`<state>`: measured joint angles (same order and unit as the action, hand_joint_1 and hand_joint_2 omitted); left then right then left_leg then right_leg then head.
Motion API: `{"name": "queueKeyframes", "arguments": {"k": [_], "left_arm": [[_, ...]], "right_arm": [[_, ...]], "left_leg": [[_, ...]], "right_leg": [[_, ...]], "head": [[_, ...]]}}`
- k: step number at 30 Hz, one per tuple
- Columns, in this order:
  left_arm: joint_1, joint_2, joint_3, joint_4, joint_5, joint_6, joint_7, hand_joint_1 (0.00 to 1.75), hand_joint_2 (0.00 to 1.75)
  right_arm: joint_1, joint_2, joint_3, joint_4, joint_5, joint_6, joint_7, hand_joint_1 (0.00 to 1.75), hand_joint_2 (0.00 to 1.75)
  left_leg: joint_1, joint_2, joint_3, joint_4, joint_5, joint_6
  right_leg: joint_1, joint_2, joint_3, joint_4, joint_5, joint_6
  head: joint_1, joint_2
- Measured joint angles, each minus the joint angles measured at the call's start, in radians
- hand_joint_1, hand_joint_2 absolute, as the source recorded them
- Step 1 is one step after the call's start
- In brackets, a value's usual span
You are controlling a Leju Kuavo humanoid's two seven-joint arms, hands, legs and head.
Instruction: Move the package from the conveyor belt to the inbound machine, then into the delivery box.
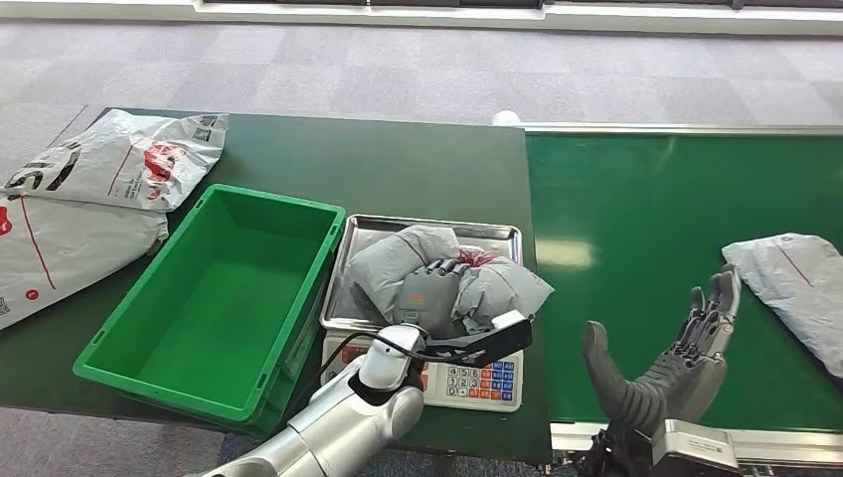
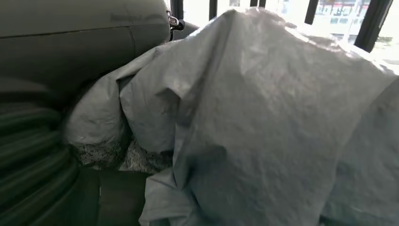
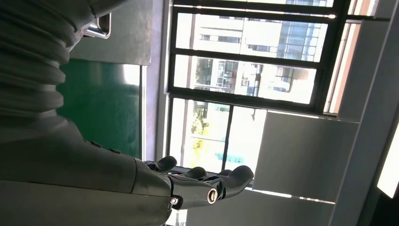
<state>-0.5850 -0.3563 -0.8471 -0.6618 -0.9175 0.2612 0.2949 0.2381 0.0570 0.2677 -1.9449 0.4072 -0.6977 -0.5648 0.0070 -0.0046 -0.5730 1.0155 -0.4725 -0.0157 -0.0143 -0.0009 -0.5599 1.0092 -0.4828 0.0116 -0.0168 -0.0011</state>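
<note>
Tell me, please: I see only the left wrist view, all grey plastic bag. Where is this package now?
Observer: The package lies on the metal tray of the scale, and the left hand rests on top of it.
Operator: Is the green box near?
Observer: Yes, the box stands directly beside the tray, on the robot's left, and it holds nothing.
Operator: And the right hand, does it hold something?
Observer: No. The right hand is open above the belt, fingers spread.
Operator: Is another package on the belt?
Observer: Yes, a second package lies on the belt, beyond the right hand, apart from it.
</note>
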Motion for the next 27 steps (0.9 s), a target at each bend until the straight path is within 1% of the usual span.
{"name": "queueKeyframes", "arguments": {"k": [3, 5, 8, 10, 12, 14, 17, 20, 23, 27], "left_arm": [[0.0, 0.0, 0.01, 0.007, -0.015, 0.02, 0.008, 1.75, 1.75], [0.004, 0.0, 0.026, 0.003, -0.031, 0.033, -0.001, 1.75, 1.75], [0.029, 0.004, 0.094, -0.053, -0.028, 0.043, -0.069, 1.75, 1.75], [0.057, 0.01, 0.164, -0.13, 0.005, 0.04, -0.132, 1.75, 1.75], [0.085, 0.022, 0.229, -0.229, 0.033, 0.037, -0.173, 1.75, 1.75], [0.111, 0.043, 0.289, -0.353, 0.059, 0.038, -0.193, 1.75, 1.75], [0.146, 0.086, 0.386, -0.545, 0.106, 0.037, -0.211, 1.75, 1.75], [0.174, 0.127, 0.487, -0.704, 0.139, 0.034, -0.223, 1.75, 1.75], [0.188, 0.157, 0.563, -0.81, 0.155, 0.028, -0.228, 1.75, 1.75], [0.193, 0.195, 0.641, -0.89, 0.185, 0.031, -0.233, 1.75, 1.75]], "right_arm": [[0.003, 0.003, 0.011, -0.012, 0.005, 0.0, 0.004, 0.0, 1.75], [0.005, 0.004, 0.013, -0.016, 0.008, 0.0, 0.006, 0.0, 1.75], [0.009, 0.004, 0.013, -0.018, 0.016, 0.0, 0.01, 0.0, 1.75], [0.012, 0.004, 0.013, -0.017, 0.019, 0.0, 0.011, 0.0, 1.75], [0.016, 0.004, 0.013, -0.013, 0.011, 0.0, 0.011, 0.0, 1.75], [0.021, 0.0, 0.013, -0.005, -0.005, 0.0, 0.017, 0.0, 1.75], [0.033, -0.01, 0.013, 0.009, -0.021, 0.0, 0.028, 0.0, 1.75], [0.04, -0.025, 0.013, 0.022, -0.035, 0.0, 0.043, 0.0, 1.75], [0.04, -0.038, 0.013, 0.033, -0.041, 0.0, 0.057, 0.0, 1.75], [0.036, -0.059, 0.02, 0.051, -0.041, 0.0, 0.076, 0.0, 1.75]], "left_leg": [[0.0, 0.0, 0.0, 0.0, 0.0, 0.0], [0.0, 0.0, 0.001, 0.0, 0.001, 0.001], [0.0, 0.0, 0.0, 0.0, 0.001, 0.0], [0.0, 0.0, 0.0, 0.0, 0.001, 0.0], [0.0, 0.0, -0.002, 0.0, 0.002, 0.0], [0.0, 0.0, -0.003, 0.0, 0.002, 0.0], [0.0, 0.001, -0.004, -0.001, 0.002, 0.0], [0.001, 0.001, -0.005, -0.001, 0.002, -0.001], [0.002, 0.001, -0.007, -0.001, 0.002, -0.001], [0.002, 0.001, -0.007, -0.001, 0.002, -0.001]], "right_leg": [[0.0, 0.0, 0.001, 0.0, 0.0, 0.0], [0.0, 0.0, 0.001, 0.0, 0.001, 0.0], [0.0, 0.0, 0.001, 0.0, 0.001, 0.0], [0.0, 0.0, 0.0, 0.0, 0.001, 0.0], [0.0, 0.0, -0.001, 0.0, 0.001, 0.0], [0.001, 0.001, -0.003, 0.001, 0.001, 0.0], [0.001, 0.002, -0.005, 0.001, 0.001, -0.001], [0.002, 0.001, -0.007, 0.001, 0.001, -0.001], [0.002, 0.0, -0.007, 0.001, 0.001, -0.001], [0.002, 0.0, -0.007, 0.001, 0.001, -0.001]], "head": [[0.0, 0.0], [0.0, 0.0], [0.0, 0.0], [0.0, 0.0], [0.0, 0.0], [0.0, 0.0], [0.0, 0.0], [0.0, 0.0], [0.0, 0.0], [0.0, 0.0]]}}
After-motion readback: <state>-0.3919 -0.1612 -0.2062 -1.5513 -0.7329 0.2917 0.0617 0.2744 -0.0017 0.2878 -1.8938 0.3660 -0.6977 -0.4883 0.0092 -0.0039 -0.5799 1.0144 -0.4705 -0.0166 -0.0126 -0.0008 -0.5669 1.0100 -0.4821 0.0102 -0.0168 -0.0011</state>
